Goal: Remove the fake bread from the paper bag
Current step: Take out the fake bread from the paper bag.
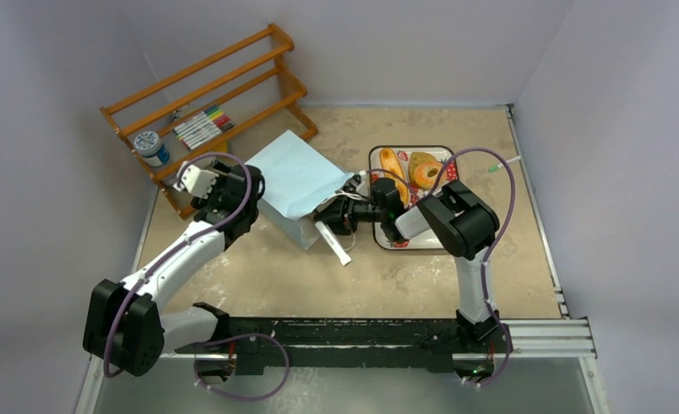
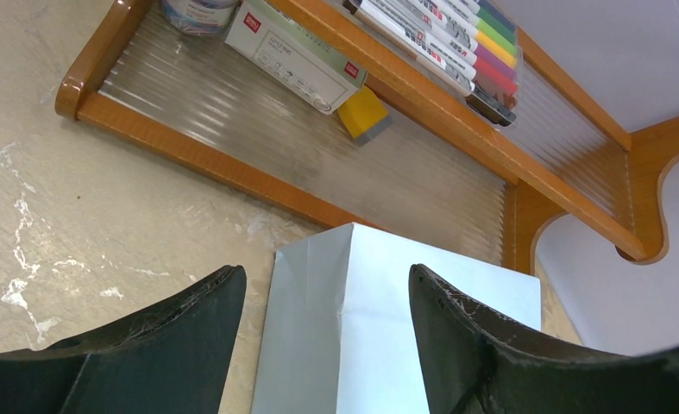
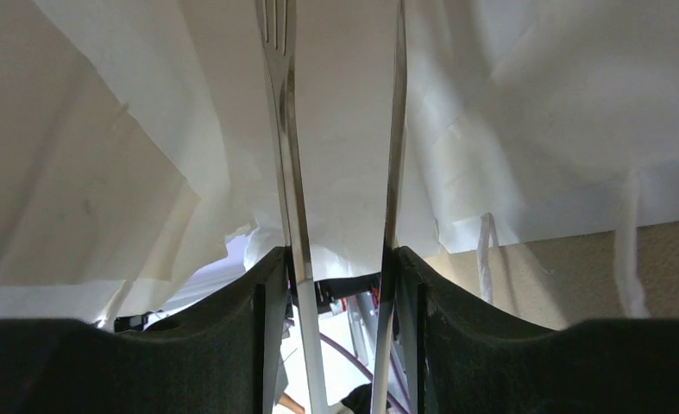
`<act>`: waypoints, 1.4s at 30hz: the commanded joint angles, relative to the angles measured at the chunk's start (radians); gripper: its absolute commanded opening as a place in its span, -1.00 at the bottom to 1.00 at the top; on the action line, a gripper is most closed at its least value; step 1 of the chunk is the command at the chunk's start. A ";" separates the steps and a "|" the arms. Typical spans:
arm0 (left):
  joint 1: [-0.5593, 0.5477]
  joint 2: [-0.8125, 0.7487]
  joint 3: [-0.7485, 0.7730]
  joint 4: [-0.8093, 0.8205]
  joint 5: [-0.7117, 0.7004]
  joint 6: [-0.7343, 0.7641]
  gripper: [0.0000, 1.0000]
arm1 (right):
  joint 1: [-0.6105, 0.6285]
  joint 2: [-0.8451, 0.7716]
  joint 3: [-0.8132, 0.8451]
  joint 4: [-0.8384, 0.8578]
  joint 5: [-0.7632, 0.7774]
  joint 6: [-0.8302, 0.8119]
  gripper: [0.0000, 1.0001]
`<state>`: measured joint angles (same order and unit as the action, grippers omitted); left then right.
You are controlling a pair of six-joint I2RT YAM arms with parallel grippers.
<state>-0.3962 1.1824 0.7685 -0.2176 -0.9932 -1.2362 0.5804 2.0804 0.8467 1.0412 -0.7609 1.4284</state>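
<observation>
Beige table [image 1: 258,276]: loaf [image 1: 393,164] and donut [image 1: 425,175] already on tray [image 1: 375,155] beside bag [image 1: 297,177]; right end effector [image 3: 340,263], clamped on tongs [image 3: 286,129], probes bag's mouth; left end effector [image 2: 325,276] spread wide; remaining bread hidden.

Matt, creased paper on the bag [image 1: 297,177], white inside. Glossy varnished wood on the rack [image 2: 439,112], with ribbed translucent plastic shelves [image 2: 275,129]. Smooth, shiny metal in the tongs [image 3: 288,172]. Matt black plastic, scuffed, on the jaws. Matt, mottled, stone-like worktop [image 2: 103,216].
</observation>
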 commanded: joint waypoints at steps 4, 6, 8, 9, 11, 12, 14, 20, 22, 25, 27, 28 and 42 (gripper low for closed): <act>0.032 0.006 -0.003 0.063 0.042 0.025 0.37 | -0.005 -0.013 0.049 -0.017 -0.039 -0.030 -0.01; 0.039 0.005 -0.010 0.068 0.050 0.025 0.37 | -0.004 -0.014 0.059 -0.052 -0.039 -0.050 -0.01; 0.046 0.006 -0.017 0.075 0.060 0.025 0.37 | -0.005 -0.013 0.069 -0.091 -0.039 -0.068 -0.01; 0.050 0.006 -0.019 0.078 0.065 0.025 0.37 | -0.004 -0.015 0.074 -0.109 -0.040 -0.076 -0.01; 0.056 0.006 -0.021 0.081 0.072 0.025 0.37 | -0.005 -0.022 0.076 -0.144 -0.036 -0.099 -0.01; 0.060 0.005 -0.021 0.086 0.076 0.026 0.37 | -0.004 -0.027 0.078 -0.156 -0.028 -0.108 -0.01; 0.064 0.009 -0.024 0.094 0.082 0.031 0.37 | -0.005 -0.016 0.097 -0.179 -0.019 -0.125 0.00; 0.076 0.020 -0.022 0.109 0.103 0.037 0.37 | -0.004 0.016 0.156 -0.205 -0.009 -0.136 0.00; 0.079 0.023 -0.020 0.112 0.108 0.041 0.37 | -0.005 0.030 0.171 -0.205 -0.012 -0.134 -0.01; 0.083 0.028 -0.022 0.116 0.118 0.040 0.37 | -0.004 0.062 0.220 -0.224 -0.015 -0.134 0.00; 0.085 0.029 -0.024 0.116 0.122 0.041 0.37 | -0.004 0.079 0.245 -0.235 -0.015 -0.133 0.00; 0.085 0.027 -0.025 0.116 0.123 0.041 0.37 | -0.004 0.085 0.253 -0.241 -0.015 -0.132 -0.01; 0.088 -0.004 -0.041 0.117 0.132 0.007 0.37 | -0.005 0.009 0.173 -0.251 0.000 -0.100 -0.98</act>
<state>-0.3153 1.2083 0.7254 -0.1356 -0.8619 -1.2152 0.5766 2.1674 1.0485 0.7990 -0.8021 1.3060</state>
